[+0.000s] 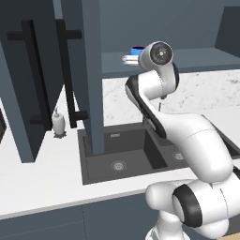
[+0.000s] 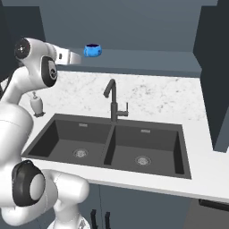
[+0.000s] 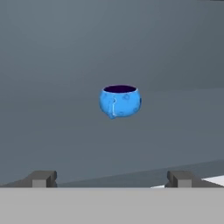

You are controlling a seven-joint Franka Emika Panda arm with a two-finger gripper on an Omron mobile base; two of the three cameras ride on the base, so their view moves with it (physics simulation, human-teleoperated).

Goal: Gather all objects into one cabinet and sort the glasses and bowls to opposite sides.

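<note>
One bright-blue bowl (image 3: 120, 101) stands upright on the flat shelf floor of the open slate-grey cabinet (image 2: 147, 60). It also shows as the blue bowl (image 2: 92, 50) at the shelf's left part, and as the blue bowl (image 1: 137, 49) half hidden behind my wrist. My gripper (image 3: 113, 179) points straight at it from a short distance and is open, its fingertips (image 3: 41, 178) wide apart with nothing between them. In the right base view my gripper (image 2: 76, 57) hovers just left of the bowl, at shelf height. The bowl is in view.
Open cabinet doors with black bar handles (image 1: 35, 70) hang at the left, and another door (image 2: 217, 76) at the right. Below the shelf are a dark double sink (image 2: 112, 143), a faucet (image 2: 114, 103) and a pale soap bottle (image 1: 58, 123) on the white counter.
</note>
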